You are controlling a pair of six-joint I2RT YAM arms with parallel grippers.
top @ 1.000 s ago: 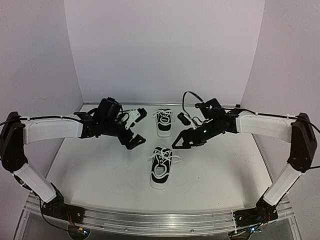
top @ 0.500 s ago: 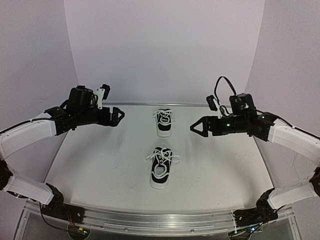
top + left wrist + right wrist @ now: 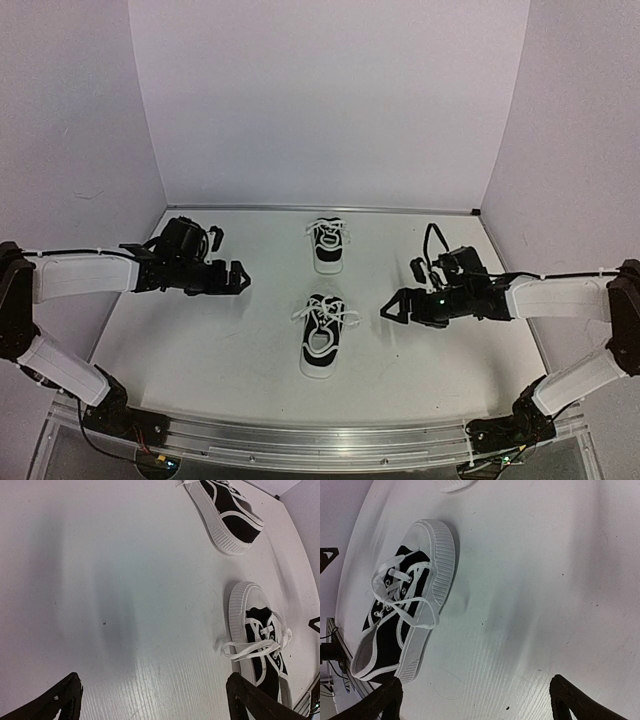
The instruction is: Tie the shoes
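Note:
Two small black sneakers with white soles stand in the middle of the table, toes toward the back. The far shoe (image 3: pixel 326 243) is near the back wall and the near shoe (image 3: pixel 322 334) is in front of it. The near shoe's white laces lie loose across its top and sides. My left gripper (image 3: pixel 238 279) is open and empty, low over the table left of the near shoe. My right gripper (image 3: pixel 390 309) is open and empty, low to its right. The left wrist view shows the near shoe (image 3: pixel 260 647), the far shoe (image 3: pixel 227 511) and my open gripper (image 3: pixel 152 705). The right wrist view shows the near shoe (image 3: pixel 405 611) and my open gripper (image 3: pixel 475 705).
The white table (image 3: pixel 200 340) is boxed in by pale walls at the back and both sides. A metal rail (image 3: pixel 320 440) with the arm bases runs along the near edge. The far shoe's sole edge shows at the top of the right wrist view (image 3: pixel 452 484).
Both arms pulled back from the shoes, rose, then came down low over the table, one on each side of the near shoe. The shoes have not moved.

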